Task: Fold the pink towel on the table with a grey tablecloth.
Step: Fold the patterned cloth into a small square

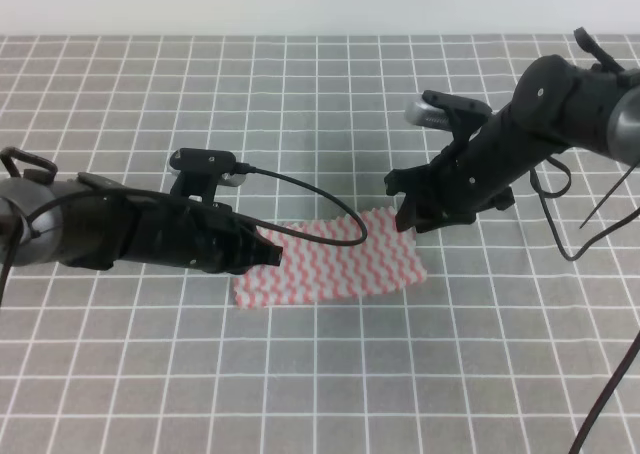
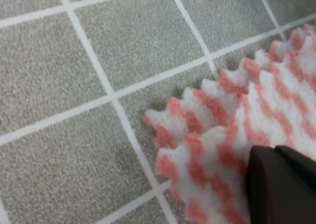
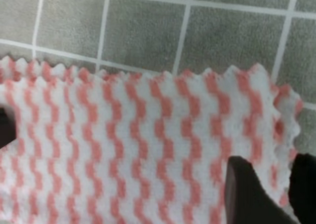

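Flat near the middle of the table with a grey tablecloth lies the pink towel, already doubled over: the left wrist view shows two serrated layers stacked at its corner, the upper one set slightly back from the lower. Its long side runs left to right, with the right end a little farther back. At the left end, the left gripper reaches in low, its dark tip resting on the towel's corner, and whether its jaws are parted or pinching the cloth cannot be told. At the right far corner, the right gripper comes down from above; in its wrist view two dark fingers stand with a narrow gap between them at the towel's edge, apparently with cloth between them, though a firm grip is not clear. A black cable loops from the left arm over the towel's far-left part. White grid lines cross the cloth all around.
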Controlling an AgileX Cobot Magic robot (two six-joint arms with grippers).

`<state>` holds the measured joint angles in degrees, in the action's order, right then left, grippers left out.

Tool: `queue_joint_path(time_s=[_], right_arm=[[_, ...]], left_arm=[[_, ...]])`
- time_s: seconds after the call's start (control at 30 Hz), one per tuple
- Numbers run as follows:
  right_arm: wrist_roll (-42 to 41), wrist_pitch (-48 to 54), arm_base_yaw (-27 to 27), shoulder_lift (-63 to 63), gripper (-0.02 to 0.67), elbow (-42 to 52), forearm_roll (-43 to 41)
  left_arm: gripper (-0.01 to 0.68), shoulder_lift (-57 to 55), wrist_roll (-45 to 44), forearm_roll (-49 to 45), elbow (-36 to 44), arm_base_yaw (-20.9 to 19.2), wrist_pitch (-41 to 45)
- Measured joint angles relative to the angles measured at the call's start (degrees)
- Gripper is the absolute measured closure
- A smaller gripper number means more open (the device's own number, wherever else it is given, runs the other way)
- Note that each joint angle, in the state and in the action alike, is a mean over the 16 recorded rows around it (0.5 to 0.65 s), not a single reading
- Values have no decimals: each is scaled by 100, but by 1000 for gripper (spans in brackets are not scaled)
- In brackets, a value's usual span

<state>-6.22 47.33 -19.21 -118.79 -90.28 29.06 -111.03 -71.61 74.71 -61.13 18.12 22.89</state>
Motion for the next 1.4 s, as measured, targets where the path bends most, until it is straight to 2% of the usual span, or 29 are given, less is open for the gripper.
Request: queue_joint_path(time_s=[0.63,0.9,1.4], right_arm=[[-9,61,-2,-266,347,-2,100],[-19,65,-2,-288,345,-3,235],[-26,112,-6,-287,392,-3,279]], left_arm=[[673,-68,-12,24,-12,-4,83],[673,-68,-12,30,-12,-9,96],[673,-70,-12,34,-12,-16,121]])
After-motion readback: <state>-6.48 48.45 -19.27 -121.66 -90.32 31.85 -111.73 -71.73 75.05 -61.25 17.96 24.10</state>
